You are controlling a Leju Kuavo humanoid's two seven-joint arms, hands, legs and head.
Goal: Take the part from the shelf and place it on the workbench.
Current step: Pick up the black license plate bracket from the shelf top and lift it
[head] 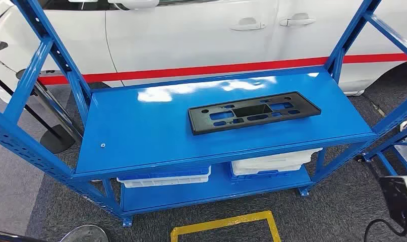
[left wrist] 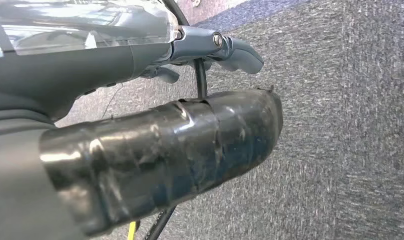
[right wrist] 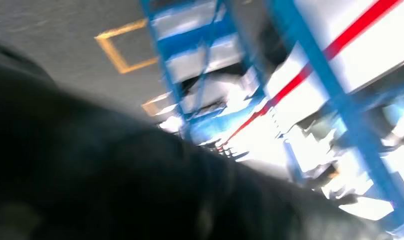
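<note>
The black part (head: 253, 112), a flat rectangular plate with several cut-outs, lay on the upper board of the blue shelf (head: 140, 136), toward its right half and slightly skewed, with nothing touching it. On the lower board of the shelf sat two stacks of shallow trays: a blue-and-white one (head: 166, 177) on the left and a white-over-blue one (head: 272, 164) on the right. Behind the shelf stood a white car (head: 191, 30) with a red stripe along its side. On the grey carpet in front of the shelf a yellow taped rectangle (head: 226, 228) was marked.

In the left wrist view the left hand (left wrist: 159, 150) hung over the grey carpet, its thick thumb wrapped in black tape, the lighter fingers (left wrist: 240, 52) extended beyond it; it held nothing and its fingers lay apart from the thumb. In the right wrist view the right hand (right wrist: 114, 180) showed as a dark blurred mass, with the blue shelf frame and the yellow floor mark smeared beyond it; I could not tell how far it was opened or whether it held anything
</note>
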